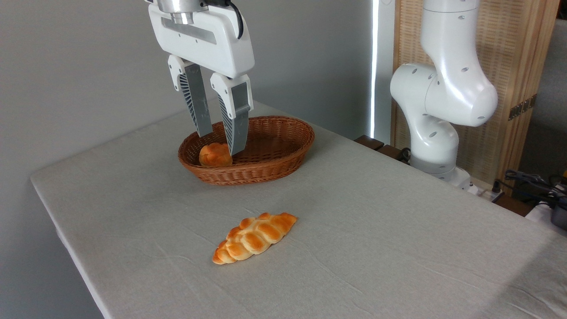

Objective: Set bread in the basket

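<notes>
The bread (214,155), a small round golden bun, lies inside the left end of the oval brown wicker basket (274,165). My gripper (221,144) hangs above it, open, with nothing held between its grey ribbed fingers (198,106). The right fingertip overlaps the bun's right edge in the picture; I cannot tell whether it touches the bun.
A longer braided loaf (254,237) lies on the grey tablecloth in front of the basket. The arm's white base (436,133) stands at the table's far right edge. Cables and dark objects (538,186) sit off the table at the right.
</notes>
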Available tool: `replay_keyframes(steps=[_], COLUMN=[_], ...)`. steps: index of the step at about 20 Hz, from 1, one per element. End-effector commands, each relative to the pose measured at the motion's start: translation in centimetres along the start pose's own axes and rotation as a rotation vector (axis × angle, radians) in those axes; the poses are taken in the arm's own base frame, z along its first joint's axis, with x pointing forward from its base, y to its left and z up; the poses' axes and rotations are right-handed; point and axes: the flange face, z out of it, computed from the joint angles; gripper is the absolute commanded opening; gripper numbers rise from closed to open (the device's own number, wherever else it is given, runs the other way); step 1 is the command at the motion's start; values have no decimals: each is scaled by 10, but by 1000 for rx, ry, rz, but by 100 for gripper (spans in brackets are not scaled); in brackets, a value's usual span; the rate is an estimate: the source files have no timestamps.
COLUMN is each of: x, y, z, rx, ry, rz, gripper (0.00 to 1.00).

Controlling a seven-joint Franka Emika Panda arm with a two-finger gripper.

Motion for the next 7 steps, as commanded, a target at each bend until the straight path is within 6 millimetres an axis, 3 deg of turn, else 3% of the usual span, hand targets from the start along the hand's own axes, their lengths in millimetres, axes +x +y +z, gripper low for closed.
replay_keyframes(steps=[1,7], x=[-2,-3], y=[2,2], z=[-3,-4], rx=[8,9], ry=[-24,-23], rz=[-12,-9], gripper=[100,100])
